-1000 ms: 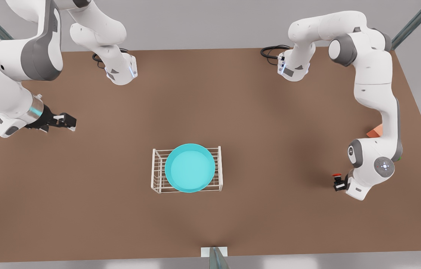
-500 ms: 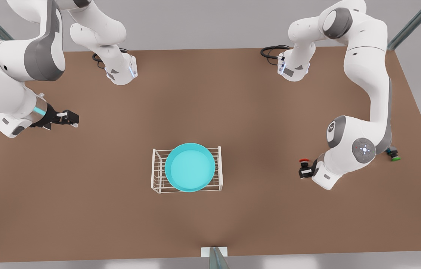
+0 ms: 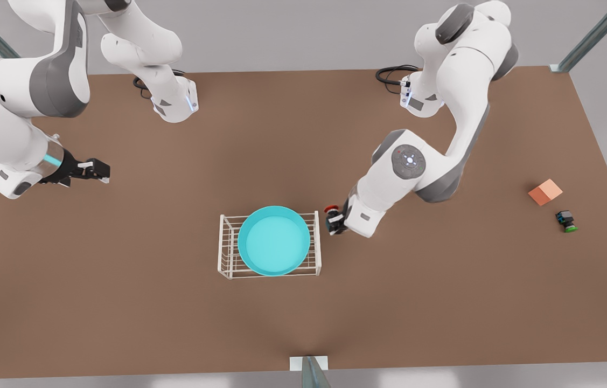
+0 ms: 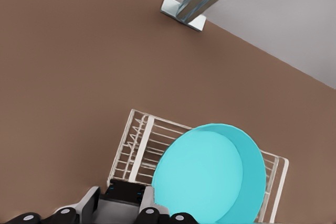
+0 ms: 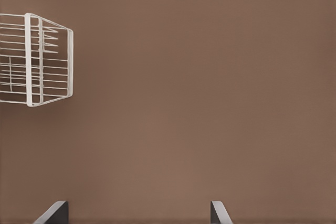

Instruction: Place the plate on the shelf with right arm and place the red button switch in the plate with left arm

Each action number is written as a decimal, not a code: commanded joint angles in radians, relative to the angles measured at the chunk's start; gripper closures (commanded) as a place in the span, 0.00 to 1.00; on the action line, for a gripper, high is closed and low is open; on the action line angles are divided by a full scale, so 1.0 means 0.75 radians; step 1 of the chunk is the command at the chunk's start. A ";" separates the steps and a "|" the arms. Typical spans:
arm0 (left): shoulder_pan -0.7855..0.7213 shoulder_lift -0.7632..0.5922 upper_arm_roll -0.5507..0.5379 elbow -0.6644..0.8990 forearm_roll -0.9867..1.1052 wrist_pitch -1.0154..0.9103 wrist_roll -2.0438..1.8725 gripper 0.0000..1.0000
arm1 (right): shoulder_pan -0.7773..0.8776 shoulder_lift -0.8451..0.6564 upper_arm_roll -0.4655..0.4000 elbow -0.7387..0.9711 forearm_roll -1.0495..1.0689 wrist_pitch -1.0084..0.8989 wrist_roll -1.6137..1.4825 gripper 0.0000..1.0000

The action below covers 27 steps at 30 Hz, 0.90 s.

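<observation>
Front view looks steeply down from high over the table (image 3: pixel 174 323), bases at 12 o'clock; both wrist views face downward closer in, all three sharing the shelf (image 3: pixel 226 253) (image 4: pixel 137 145) (image 5: pixel 32 61).

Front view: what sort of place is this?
Likely a simulated tabletop test bench: a bare brown table, two Franka arms bolted at its far edge, metal frame struts at the corners against plain grey walls.

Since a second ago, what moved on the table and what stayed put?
The left pincer, shut on the red button switch, swung from the front view's right edge across to just beside the shelf. That uncovered the orange block and green switch. The plate stayed on the shelf; the open right pincer barely moved.
</observation>
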State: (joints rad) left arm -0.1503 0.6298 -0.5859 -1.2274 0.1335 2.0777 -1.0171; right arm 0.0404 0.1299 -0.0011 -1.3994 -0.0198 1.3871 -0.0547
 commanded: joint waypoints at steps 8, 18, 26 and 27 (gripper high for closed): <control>-0.203 0.138 0.022 0.017 -0.006 0.776 -1.211 0.64 | 0.001 -0.001 -0.001 0.001 0.000 -0.003 -0.019 0.00; -0.076 0.007 0.084 -0.022 0.153 0.186 -0.808 0.00 | 0.001 -0.001 0.003 0.001 0.002 -0.003 -0.019 0.00; 0.468 -0.136 0.112 0.000 0.264 -0.586 0.792 0.00 | 0.003 -0.001 0.010 0.001 0.004 -0.003 -0.019 0.00; 0.483 -0.136 0.108 -0.002 0.264 -0.594 0.796 0.00 | 0.003 0.001 0.008 0.001 0.004 -0.003 -0.019 0.00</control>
State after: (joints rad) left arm 0.1997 0.5298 -0.5038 -1.2289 0.3126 1.8487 -1.1871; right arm 0.0445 0.1310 0.0039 -1.3994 -0.0180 1.3857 -0.0659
